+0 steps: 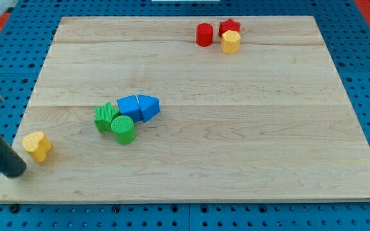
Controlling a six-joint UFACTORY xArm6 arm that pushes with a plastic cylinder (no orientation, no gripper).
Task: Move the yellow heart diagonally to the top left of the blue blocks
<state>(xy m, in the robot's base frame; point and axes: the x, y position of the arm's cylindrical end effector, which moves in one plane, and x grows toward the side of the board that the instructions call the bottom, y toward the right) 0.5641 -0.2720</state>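
The yellow heart (37,145) lies near the board's left edge, toward the view's bottom. My tip (16,171) is just to the lower left of it, very close to it or touching it. The two blue blocks (138,106) sit side by side left of the board's centre, well to the upper right of the heart. A green star (106,117) and a green cylinder (123,129) touch the blue blocks on their lower left side.
A red cylinder (203,34), a red star (229,27) and a yellow hexagonal block (230,42) cluster near the board's top edge, right of centre. The wooden board (236,141) lies on a blue pegboard surface.
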